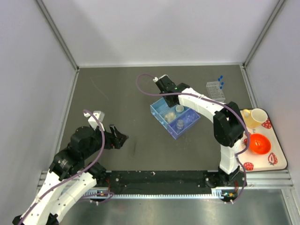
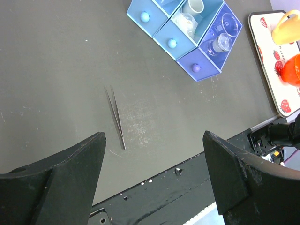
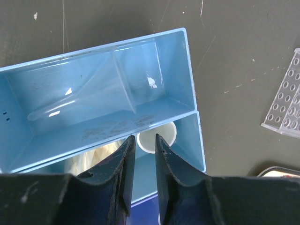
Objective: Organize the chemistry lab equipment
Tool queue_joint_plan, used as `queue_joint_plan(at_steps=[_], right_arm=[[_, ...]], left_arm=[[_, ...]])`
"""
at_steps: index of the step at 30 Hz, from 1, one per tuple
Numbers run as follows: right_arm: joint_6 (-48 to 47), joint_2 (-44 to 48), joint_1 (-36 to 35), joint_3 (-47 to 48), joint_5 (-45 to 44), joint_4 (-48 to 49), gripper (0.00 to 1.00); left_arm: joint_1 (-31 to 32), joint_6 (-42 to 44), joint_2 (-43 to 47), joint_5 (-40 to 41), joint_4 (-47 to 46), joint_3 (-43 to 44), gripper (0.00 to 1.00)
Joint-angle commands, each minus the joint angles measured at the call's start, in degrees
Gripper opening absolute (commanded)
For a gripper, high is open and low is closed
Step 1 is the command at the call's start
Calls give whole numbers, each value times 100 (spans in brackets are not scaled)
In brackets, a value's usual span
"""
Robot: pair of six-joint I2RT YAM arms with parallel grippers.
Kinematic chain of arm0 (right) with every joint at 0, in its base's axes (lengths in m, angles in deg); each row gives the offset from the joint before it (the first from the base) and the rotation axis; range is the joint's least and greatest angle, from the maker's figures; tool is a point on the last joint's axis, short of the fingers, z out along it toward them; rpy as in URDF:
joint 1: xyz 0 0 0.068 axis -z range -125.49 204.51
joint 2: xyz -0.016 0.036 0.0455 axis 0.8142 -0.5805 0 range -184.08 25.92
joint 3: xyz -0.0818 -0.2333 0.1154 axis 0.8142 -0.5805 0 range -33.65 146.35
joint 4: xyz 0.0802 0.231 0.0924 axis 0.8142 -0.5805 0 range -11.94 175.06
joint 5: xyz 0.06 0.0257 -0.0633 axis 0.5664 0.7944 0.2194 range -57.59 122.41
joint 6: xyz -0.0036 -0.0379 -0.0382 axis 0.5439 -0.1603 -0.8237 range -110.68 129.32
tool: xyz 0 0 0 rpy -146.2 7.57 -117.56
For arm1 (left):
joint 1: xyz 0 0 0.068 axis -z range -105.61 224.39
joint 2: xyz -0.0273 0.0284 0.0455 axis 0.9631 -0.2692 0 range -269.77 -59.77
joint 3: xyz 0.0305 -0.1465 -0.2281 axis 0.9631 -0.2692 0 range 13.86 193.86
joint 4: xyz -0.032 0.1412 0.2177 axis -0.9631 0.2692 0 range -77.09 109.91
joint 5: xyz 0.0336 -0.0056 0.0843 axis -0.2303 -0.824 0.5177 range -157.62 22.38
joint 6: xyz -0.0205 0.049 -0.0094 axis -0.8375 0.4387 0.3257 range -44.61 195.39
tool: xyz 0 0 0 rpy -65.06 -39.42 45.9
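Observation:
A blue three-compartment organizer (image 1: 174, 117) stands mid-table. In the right wrist view a clear funnel (image 3: 93, 96) lies in its far compartment, and a small white cup (image 3: 161, 133) stands in the middle one. My right gripper (image 3: 145, 137) hovers just above the organizer (image 3: 187, 70), its jaws a narrow gap apart with nothing between them. Small clear beakers (image 2: 220, 42) sit in the darker blue compartment. A clear holed tube rack (image 1: 215, 90) with blue-capped tubes (image 1: 220, 79) stands at the back right. My left gripper (image 2: 154, 159) is wide open and empty, above the table's near edge.
Thin metal tweezers (image 2: 116, 117) lie on the dark table ahead of the left gripper. The strawberry-patterned tray (image 1: 276, 157) at the right edge carries a yellow mug (image 1: 255, 117) and an orange bowl (image 1: 258, 143). Grey walls close in three sides.

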Motion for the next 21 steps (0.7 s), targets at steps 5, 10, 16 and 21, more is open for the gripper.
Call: queue_joint_plan(at_steps=[5,10,16,21], right_arm=[[203,423,-35,258,-113,-73,25],[317,1134,-465,126,-218,-134,25],[765,1847,-1537,-260,-202,-161,28],[1283,2138,-2222,-664,280,-135,31]], left_arm=[[-8,15,46,24,-220,99,90],[-8,6,11,68,-203,143,90],[-8,50,-24,156,-62,301,90],[-8,77,-15,358,87,310,90]])
